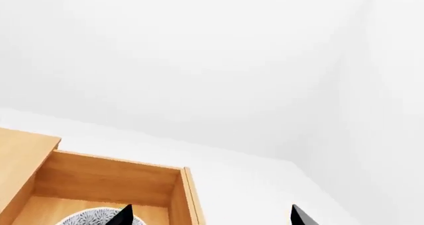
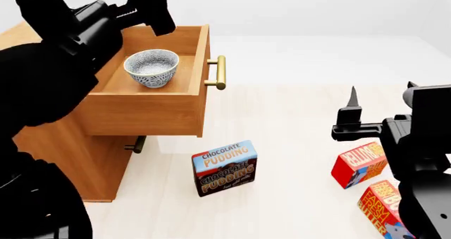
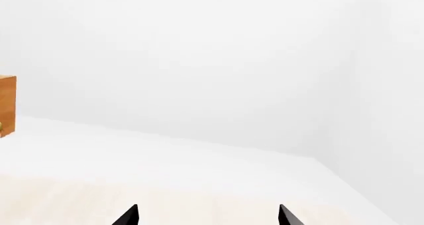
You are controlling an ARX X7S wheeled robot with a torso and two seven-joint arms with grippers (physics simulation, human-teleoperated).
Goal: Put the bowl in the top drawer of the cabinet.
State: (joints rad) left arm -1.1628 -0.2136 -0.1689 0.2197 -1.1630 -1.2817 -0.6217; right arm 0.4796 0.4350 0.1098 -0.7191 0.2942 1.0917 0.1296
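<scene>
The bowl [image 2: 151, 67] sits upright inside the top drawer [image 2: 151, 99], which is pulled out of the cabinet [image 2: 67, 149]. The left tool [image 1: 210, 216] hangs above the bowl, wide open, holding nothing. The right tool [image 3: 206, 216] is far from the cabinet, wide open and empty.

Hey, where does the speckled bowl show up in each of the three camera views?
Head view: the bowl sits inside the pulled-out top drawer, upper left of the picture.
Left wrist view: only a sliver of its rim shows at the bottom edge, on the drawer floor.
Right wrist view: not in it.
Shared landmark: the top drawer's wooden wall, seen in the head and left wrist views.
</scene>
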